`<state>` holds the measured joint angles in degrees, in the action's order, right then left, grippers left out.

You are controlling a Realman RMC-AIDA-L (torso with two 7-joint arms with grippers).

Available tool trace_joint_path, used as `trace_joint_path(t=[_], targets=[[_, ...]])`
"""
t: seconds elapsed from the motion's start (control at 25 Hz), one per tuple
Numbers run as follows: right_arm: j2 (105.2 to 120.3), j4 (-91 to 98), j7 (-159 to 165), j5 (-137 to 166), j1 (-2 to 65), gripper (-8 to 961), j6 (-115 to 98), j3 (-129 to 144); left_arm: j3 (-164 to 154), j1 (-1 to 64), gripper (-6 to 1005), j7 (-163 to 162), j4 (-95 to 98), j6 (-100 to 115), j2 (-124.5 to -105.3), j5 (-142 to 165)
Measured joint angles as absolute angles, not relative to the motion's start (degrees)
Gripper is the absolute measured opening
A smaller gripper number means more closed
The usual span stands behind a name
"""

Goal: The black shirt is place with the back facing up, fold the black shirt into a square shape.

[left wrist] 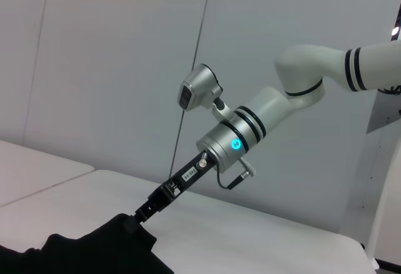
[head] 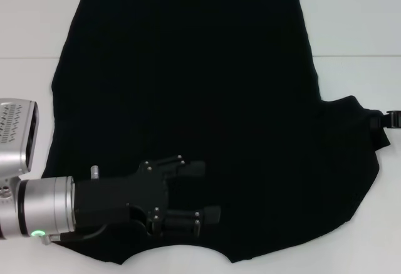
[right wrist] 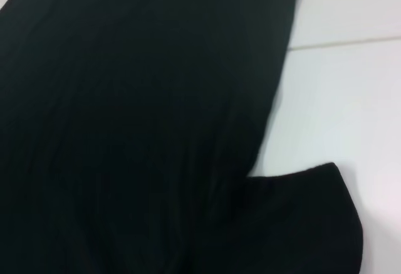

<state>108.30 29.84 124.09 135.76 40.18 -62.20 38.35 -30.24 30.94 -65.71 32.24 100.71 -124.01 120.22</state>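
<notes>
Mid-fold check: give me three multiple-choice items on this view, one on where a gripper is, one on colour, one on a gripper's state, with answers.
1. Where is the left gripper?
A. Over the black shirt near its near edge
B. Off the cloth on the bare table
C. At the shirt's far edge

2. What colour is the table?
A. Brown
B. White
C. Green

3. How do the left gripper's fingers stand?
A. Shut on cloth
B. Apart, holding nothing
C. Hidden

Answers: 1 A, the head view shows it above the cloth by the neckline. 2 B, bare surface around the shirt is white. 3 B, a gap shows between its fingers. The right gripper sits at the sleeve.
</notes>
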Motion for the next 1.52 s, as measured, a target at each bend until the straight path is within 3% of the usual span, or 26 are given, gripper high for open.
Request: trace_joint_path(t=[0.4, 0.56, 1.24, 1.52], targets=[[108.04, 30.42, 124.10, 135.88, 40.78, 64, -62.18, 38.51, -30.23, 30.94, 891, -65.75, 31.58, 100.34, -124.01, 119.60], [108.59, 30.42, 123.92, 135.88, 41.63, 67, -62.64, 38.78, -30.23, 30.95, 891, -65.83, 31.13, 100.08, -123.99, 119.56], [114.35, 30.00, 125.62, 135.94, 52.43, 80, -65.89, 50.97, -29.48, 30.77, 890, -67.08, 31.02, 99.92, -123.83, 119.53], [114.87, 32.37, 128.48, 135.74, 51.67, 85, -66.82, 51.99, -28.71, 30.65, 890, -67.27, 31.10, 99.92, -123.67, 119.85]])
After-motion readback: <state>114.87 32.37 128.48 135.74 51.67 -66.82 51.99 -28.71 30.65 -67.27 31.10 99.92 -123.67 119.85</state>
